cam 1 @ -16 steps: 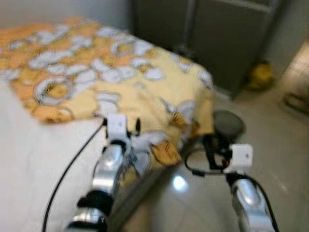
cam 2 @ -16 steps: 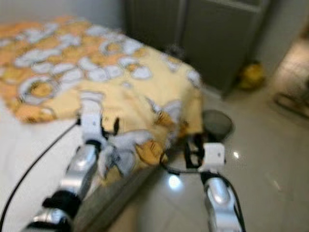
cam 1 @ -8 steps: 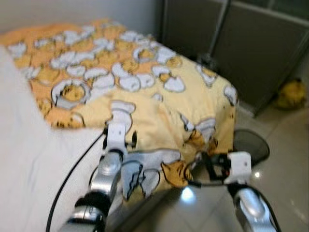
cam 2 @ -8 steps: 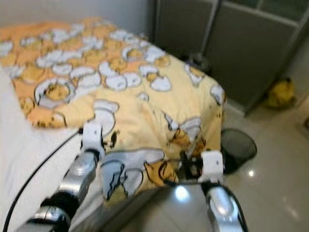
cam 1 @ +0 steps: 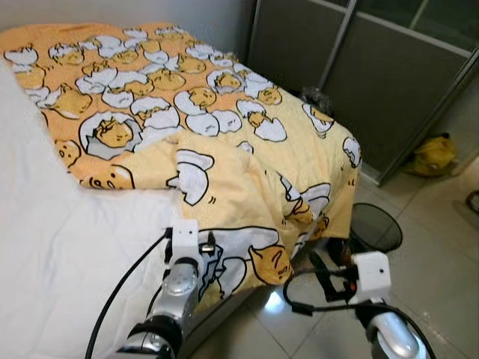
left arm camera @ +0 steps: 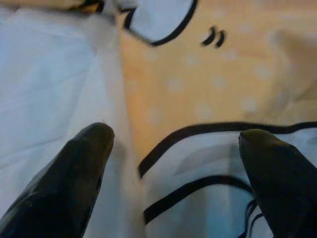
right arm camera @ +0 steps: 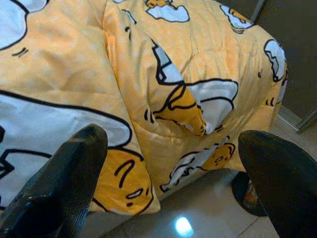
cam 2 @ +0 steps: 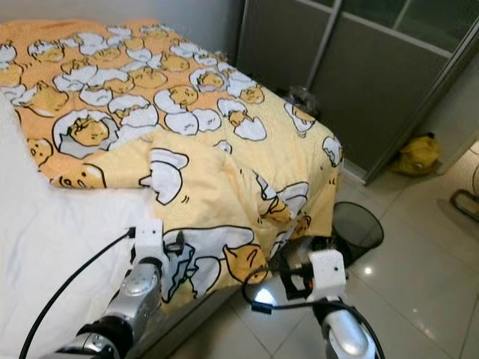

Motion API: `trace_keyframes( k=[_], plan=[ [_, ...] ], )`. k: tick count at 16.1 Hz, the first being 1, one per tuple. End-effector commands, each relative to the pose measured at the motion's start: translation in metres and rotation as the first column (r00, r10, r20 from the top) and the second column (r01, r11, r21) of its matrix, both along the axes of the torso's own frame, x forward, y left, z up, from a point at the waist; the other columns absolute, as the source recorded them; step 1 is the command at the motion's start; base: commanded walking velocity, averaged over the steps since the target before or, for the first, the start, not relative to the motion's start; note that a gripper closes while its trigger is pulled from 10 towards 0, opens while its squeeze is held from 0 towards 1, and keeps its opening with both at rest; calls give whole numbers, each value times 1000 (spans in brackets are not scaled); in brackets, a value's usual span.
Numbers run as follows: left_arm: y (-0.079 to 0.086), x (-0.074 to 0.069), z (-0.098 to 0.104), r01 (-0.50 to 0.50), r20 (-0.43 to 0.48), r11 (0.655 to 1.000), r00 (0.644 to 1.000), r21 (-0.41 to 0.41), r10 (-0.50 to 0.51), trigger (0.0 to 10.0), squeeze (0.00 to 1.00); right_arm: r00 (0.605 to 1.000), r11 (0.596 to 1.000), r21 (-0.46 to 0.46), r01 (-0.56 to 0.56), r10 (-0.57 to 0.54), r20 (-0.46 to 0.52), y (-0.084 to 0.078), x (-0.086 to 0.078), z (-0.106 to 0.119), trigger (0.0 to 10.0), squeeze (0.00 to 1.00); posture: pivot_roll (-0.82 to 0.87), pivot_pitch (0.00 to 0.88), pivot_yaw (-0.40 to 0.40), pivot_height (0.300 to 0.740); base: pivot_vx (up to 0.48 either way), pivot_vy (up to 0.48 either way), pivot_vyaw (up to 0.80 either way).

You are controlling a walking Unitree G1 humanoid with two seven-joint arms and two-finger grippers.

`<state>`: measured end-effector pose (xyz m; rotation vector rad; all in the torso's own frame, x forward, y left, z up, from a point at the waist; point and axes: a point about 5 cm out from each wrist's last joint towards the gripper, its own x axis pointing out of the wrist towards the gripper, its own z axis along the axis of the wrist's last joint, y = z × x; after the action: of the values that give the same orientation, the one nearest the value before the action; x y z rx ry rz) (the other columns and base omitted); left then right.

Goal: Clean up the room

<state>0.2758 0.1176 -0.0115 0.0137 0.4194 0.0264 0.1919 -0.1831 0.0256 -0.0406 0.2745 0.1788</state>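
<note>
A yellow duvet (cam 1: 224,127) printed with egg cartoons covers the far part of the bed. Its near edge lies folded and rumpled on the white sheet (cam 1: 67,254), and a corner (right arm camera: 163,124) hangs over the bed's side. My left gripper (cam 1: 206,245) hovers just above the duvet's near hem where it meets the sheet. It is open, its fingers (left arm camera: 74,163) spread wide with nothing between them. My right gripper (cam 1: 323,271) hangs over the floor beside the bed's corner, also open and empty, and faces the hanging corner.
A black mesh waste bin (cam 1: 376,226) stands on the glossy tile floor (cam 1: 441,247) just past the bed's corner. A yellow bag (cam 1: 430,153) lies against the dark sliding doors (cam 1: 389,82). Black cables loop from both wrists.
The head camera has swung and the picture is sharp now. My left gripper sits nearer the duvet's near hem than before. The right gripper stays by the bed's corner.
</note>
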Motion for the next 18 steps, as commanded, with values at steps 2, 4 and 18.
trace_keyframes(
  k=[2,4,18],
  plan=[
    [-3,-5,-6,-5,-34,1000,999,30,7,10000,0,1000,1000,3,-20,20,-15,-4,-2,4,10000,0,-94,35,-131,740,0,0,0],
    [0,-6,-8,-27,-51,999,998,23,28,10000,0,986,988,42,-147,150,-79,9,-9,-1,10000,0,-101,48,-133,740,0,0,0],
    [-2,-15,-26,57,-279,998,958,-32,-64,0,0,946,962,132,-240,262,-191,28,-12,-14,10000,0,-69,79,-95,740,0,0,0]
  ],
)
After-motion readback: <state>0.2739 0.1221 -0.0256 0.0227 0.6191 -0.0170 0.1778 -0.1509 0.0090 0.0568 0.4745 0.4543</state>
